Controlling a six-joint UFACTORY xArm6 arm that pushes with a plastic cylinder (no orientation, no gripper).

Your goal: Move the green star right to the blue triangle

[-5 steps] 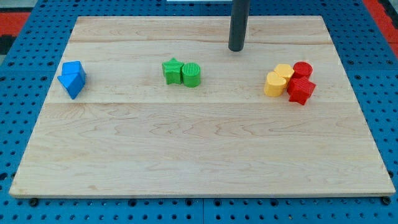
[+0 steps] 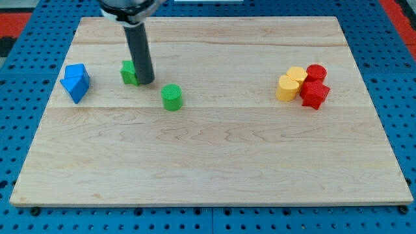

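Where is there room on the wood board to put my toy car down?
Lots of room along the board at the view's bottom, below every block, and in the middle between the green cylinder and the yellow blocks. It is crowded at the view's left, where my tip touches the green star near the blue blocks.

One camera, high up at the near edge

Looks down and away across the whole wooden board (image 2: 208, 162), far edge narrower, pegboard around it.

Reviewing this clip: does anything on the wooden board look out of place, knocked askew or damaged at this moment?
Nothing looks damaged. The green cylinder block sits alone, apart from the green star block, which my tip touches on the view's right side. The blue blocks, yellow blocks and red blocks sit in tidy clusters.
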